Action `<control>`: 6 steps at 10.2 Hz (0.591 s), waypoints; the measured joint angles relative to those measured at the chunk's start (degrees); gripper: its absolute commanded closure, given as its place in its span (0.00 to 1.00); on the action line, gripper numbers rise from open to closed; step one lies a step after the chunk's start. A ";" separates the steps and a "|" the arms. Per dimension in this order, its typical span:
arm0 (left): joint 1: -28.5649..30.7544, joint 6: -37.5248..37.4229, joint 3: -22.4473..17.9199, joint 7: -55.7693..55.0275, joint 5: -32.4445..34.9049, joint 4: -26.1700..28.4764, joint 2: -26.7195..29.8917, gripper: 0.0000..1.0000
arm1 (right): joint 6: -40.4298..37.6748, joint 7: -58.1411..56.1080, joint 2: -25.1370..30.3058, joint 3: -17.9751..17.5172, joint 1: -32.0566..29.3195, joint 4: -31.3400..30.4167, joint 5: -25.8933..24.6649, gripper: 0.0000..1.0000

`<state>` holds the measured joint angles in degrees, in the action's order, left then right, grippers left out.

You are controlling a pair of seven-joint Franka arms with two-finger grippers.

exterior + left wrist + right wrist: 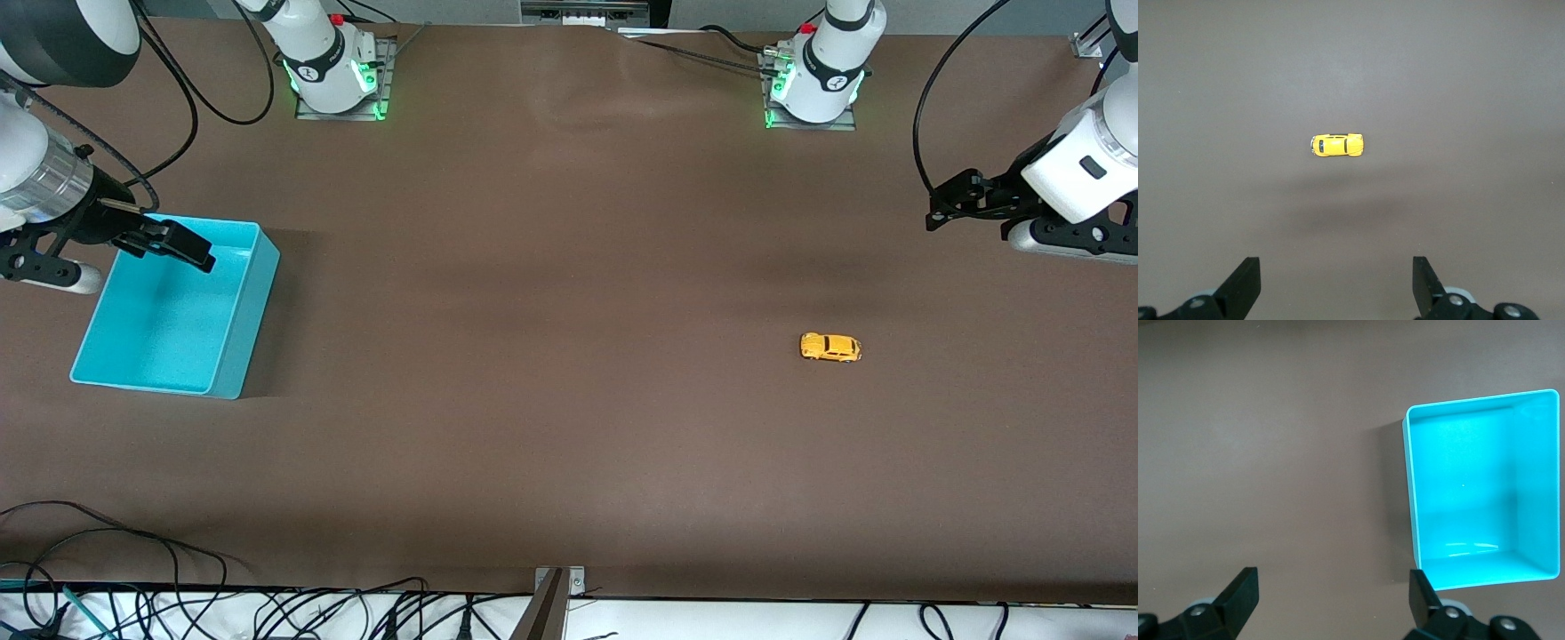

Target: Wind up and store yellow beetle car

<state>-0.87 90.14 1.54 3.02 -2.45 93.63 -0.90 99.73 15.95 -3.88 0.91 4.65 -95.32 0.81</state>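
Note:
The yellow beetle car (830, 347) stands on its wheels on the brown table, toward the left arm's end. My left gripper (933, 215) hangs high over bare table at that end, open and holding nothing. In the left wrist view the car (1337, 145) lies well clear of the spread fingers of the left gripper (1337, 277). My right gripper (197, 252) is up in the air by the teal bin's rim, open with nothing in it. Its wrist view has the jaws of the right gripper (1333, 587) wide apart over bare table beside the bin.
A teal open bin (233, 342) sits at the right arm's end of the table, with nothing in it (1481, 490). Both arm bases stand along the table edge farthest from the front camera. Cables (267, 613) run along the edge nearest that camera.

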 measured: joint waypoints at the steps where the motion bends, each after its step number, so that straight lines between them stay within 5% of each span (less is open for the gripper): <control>1: 0.00 0.00 0.00 0.00 0.00 -0.11 -0.10 0.00 | 0.01 0.00 -0.03 0.00 0.00 0.00 0.00 0.00; 6: 0.00 0.00 -0.04 -0.04 0.00 -0.23 -0.42 0.00 | 0.06 0.00 -0.13 0.00 0.00 0.00 0.00 0.00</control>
<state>-0.87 90.14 1.50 2.98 -2.44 93.40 -1.32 99.79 15.95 -4.02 0.91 4.65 -95.32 0.81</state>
